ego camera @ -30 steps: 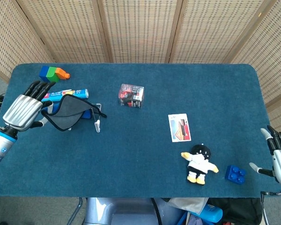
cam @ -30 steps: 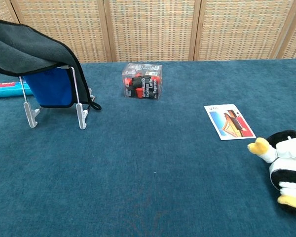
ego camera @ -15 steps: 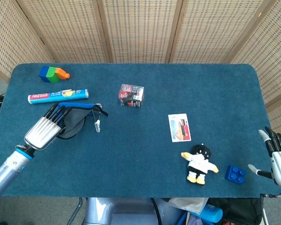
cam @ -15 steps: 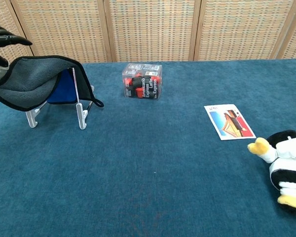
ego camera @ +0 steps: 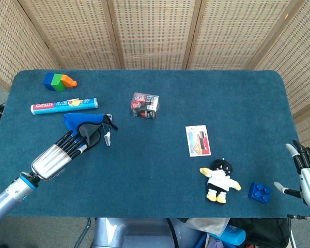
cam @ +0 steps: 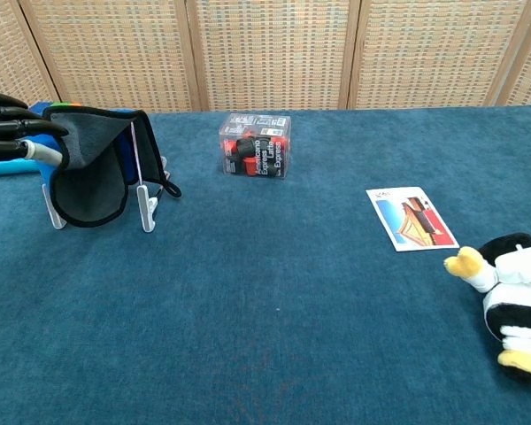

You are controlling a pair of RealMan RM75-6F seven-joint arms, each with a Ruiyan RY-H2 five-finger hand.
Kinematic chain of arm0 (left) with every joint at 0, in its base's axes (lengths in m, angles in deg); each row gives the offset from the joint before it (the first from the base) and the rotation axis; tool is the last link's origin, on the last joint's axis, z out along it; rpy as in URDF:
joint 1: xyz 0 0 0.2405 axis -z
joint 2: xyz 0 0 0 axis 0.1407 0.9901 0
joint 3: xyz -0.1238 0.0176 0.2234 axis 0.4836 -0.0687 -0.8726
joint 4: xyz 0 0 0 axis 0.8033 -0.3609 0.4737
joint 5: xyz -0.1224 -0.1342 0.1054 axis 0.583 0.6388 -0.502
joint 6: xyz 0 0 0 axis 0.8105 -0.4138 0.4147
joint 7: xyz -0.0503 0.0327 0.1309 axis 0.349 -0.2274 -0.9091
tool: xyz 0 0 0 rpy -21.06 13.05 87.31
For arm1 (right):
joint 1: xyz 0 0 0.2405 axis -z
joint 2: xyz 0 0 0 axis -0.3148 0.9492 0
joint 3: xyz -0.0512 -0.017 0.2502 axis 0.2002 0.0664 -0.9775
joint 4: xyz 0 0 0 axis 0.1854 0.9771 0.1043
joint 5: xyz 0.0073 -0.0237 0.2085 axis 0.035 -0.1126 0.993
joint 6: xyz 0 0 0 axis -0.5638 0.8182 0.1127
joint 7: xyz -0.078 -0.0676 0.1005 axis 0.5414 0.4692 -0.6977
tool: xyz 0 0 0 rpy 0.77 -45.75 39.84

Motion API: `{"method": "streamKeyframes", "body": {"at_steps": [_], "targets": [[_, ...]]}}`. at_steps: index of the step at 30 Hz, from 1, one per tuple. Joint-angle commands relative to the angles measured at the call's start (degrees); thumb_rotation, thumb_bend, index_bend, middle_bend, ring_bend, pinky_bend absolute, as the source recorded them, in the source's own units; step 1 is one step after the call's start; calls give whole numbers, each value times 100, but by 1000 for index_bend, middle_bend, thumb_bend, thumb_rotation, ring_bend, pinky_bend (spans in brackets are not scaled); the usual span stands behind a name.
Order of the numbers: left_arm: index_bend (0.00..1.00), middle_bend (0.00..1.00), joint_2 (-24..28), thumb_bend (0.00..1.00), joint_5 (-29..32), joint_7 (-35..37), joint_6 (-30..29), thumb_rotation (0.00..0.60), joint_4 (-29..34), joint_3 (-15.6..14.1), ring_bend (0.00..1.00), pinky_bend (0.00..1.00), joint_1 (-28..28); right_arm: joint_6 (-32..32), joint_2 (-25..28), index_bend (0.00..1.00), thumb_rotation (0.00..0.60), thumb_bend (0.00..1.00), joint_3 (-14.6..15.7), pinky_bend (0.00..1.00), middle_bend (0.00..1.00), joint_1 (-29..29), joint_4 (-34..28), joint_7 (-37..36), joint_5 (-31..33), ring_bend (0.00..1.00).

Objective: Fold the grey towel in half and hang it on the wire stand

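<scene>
Towel is hanging over the stand at the table's left side, grey face forward, blue behind. We are holding our left hand at its front fold, fingers seeming to be pinching the cloth (contact is hard to confirm). Pulling away while gripping is risking dragging the towel off or tipping the light stand. Our right hand is resting released, fingers apart, by the block.
</scene>
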Motion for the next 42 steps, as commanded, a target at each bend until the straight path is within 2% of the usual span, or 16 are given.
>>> {"method": "streamKeyframes", "body": {"at_steps": [1, 2, 5, 6, 8, 9, 10, 11, 14, 17, 24, 29, 31, 37, 42], "targets": [[0, 0, 11, 157, -592, 656, -742, 585, -553, -184, 0, 0, -81, 18, 3, 0, 600, 0, 5, 0, 0, 5, -8, 2, -18, 0], [0, 0, 15, 157, -590, 764, -831, 592, -617, -185, 0, 0, -115, 27, 4, 0, 600, 0, 8, 0, 0, 7, -12, -1, -27, 0], [0, 0, 112, 177, -674, 1722, -1522, 589, -688, -75, 0, 10, -168, 58, 22, 0, 600, 0, 14, 0, 0, 21, -19, -38, -47, 0], [0, 0, 141, 187, -792, 1973, -1712, 552, -764, -89, 0, 18, -164, 56, 26, 0, 600, 0, 13, 0, 0, 20, -18, -46, -45, 0], [0, 0, 183, 205, -1027, 2363, -1960, 405, -910, -166, 0, 62, -146, 54, 29, 0, 600, 0, 14, 0, 0, 21, -17, -58, -40, 0], [0, 0, 249, 208, -1227, 2437, -2027, 313, -1065, -277, 0, 85, -145, 50, 31, 0, 600, 0, 12, 0, 0, 21, -15, -69, -33, 0], [0, 0, 340, 208, -1408, 2213, -2021, 271, -1250, -375, 0, 97, -172, 44, 34, 0, 600, 0, 9, 0, 0, 17, -12, -75, -27, 0], [0, 0, 366, 206, -1466, 2018, -2026, 257, -1327, -397, 0, 91, -207, 43, 38, 0, 600, 0, 6, 0, 0, 15, -12, -81, -25, 0], [0, 0, 390, 194, -1300, 1803, -2195, 288, -1362, -344, 0, 64, -413, 58, 46, 0, 600, 0, 11, 0, 0, 20, -21, -85, -41, 0], [0, 0, 476, 193, -840, 2201, -2367, 341, -1200, -226, 0, 42, -602, 105, 54, 0, 600, 0, 35, 0, 0, 35, -43, -81, -106, 0], [0, 0, 564, 173, 588, 2726, -2486, 368, -514, 119, 0, 0, -1201, 196, 70, 0, 600, 0, 65, 0, 0, 65, -79, -88, -201, 0], [0, 0, 545, 153, 1736, 2751, -2199, 568, 335, 251, 0, 0, -1645, 303, 72, 0, 600, 0, 80, 0, 0, 106, -74, -95, -265, 0], [0, 0, 464, 152, 1943, 2614, -2222, 599, 519, 303, 0, 0, -1762, 341, 64, 0, 600, 0, 84, 0, 0, 117, -70, -79, -292, 0], [0, 0, 188, 152, 2229, 2425, -2474, 600, 889, 399, 0, 0, -2118, 410, 19, 0, 600, 0, 103, 0, 0, 133, -60, 32, -366, 0], [0, 0, 112, 152, 2049, 2231, -2657, 600, 876, 449, 0, 0, -2253, 421, -17, 0, 600, 0, 114, 0, 0, 137, -70, 148, -387, 0]]}}
